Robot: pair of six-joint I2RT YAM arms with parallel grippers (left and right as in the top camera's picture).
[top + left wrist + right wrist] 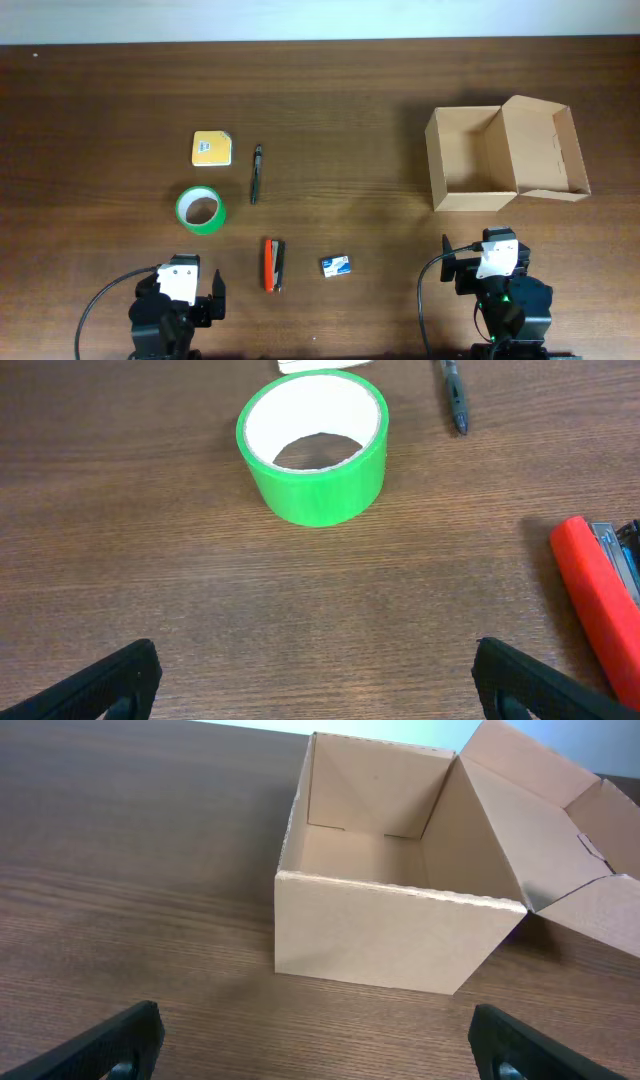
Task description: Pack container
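Note:
The container, a tan cardboard box, stands open at the right with its flap lid folded out to the right; its inside looks empty. My right gripper is open just in front of the box, nothing between its fingers. My left gripper is open at the table's front left, a short way before a green tape roll. In the overhead view both arms, left and right, sit at the near edge.
Left of centre lie a yellow pad, a dark pen, the green tape roll, a red-and-black stapler and a small blue-and-white box. The stapler shows at the left wrist view's right edge.

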